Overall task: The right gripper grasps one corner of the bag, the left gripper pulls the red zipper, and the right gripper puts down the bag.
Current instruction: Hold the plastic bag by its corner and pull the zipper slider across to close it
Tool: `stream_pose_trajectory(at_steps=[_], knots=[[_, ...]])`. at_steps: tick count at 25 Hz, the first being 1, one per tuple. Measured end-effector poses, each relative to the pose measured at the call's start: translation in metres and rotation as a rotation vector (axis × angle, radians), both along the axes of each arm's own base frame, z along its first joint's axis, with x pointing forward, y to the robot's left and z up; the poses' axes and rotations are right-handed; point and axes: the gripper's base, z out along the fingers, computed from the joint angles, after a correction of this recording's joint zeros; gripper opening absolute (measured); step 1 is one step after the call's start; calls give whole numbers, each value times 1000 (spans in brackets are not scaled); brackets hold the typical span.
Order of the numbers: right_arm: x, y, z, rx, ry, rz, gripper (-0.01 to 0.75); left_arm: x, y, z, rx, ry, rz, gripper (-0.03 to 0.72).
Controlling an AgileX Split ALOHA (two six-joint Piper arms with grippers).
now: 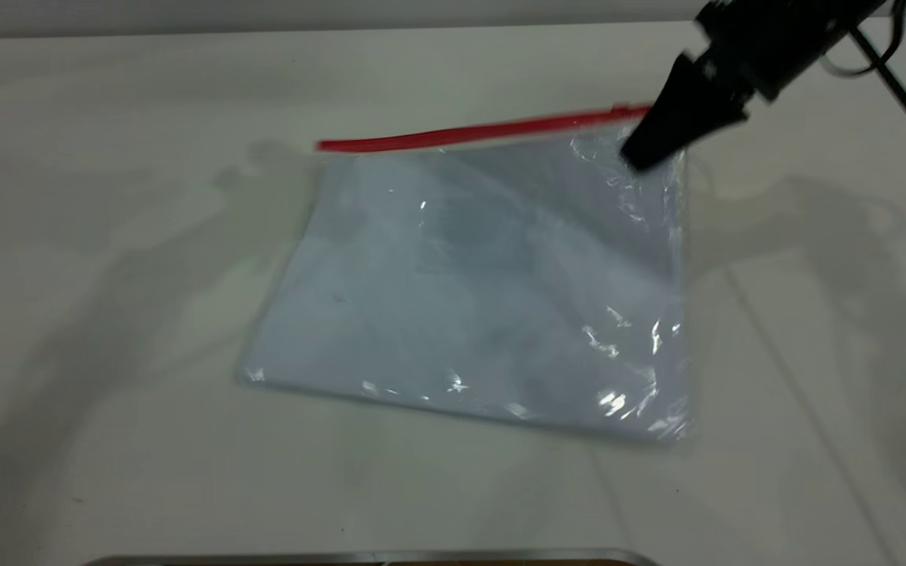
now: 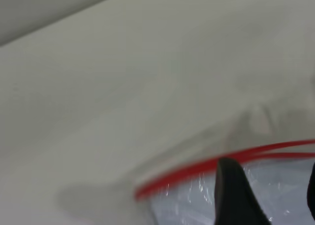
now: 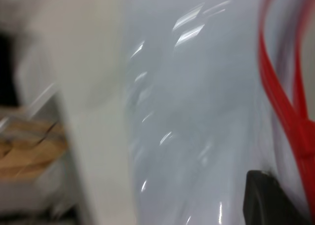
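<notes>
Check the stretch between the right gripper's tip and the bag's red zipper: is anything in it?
Only clear plastic of the bag, per the exterior view: right gripper sits just below the red zipper.

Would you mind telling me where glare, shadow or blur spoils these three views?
Exterior view: white glare flecks on the clear plastic bag near its right edge, soft arm shadows across the pale table. Left wrist view: the thin red zipper strip is blurred. Right wrist view: everything smeared, glare streaks on the plastic.
</notes>
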Motion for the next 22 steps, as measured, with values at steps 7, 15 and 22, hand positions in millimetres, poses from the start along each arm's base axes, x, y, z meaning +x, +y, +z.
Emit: stream_pose_trajectory(at_steps=[7, 15, 22], knots=[[-4, 34, 16, 134, -26, 71, 34, 29, -33, -38, 19, 34, -153, 425], [-8, 48, 15, 126, -32, 105, 34, 45, -69, -70, -23, 118, -537, 425], [-7, 47, 15, 121, -37, 101, 34, 36, -93, -62, -215, 159, -738, 425]])
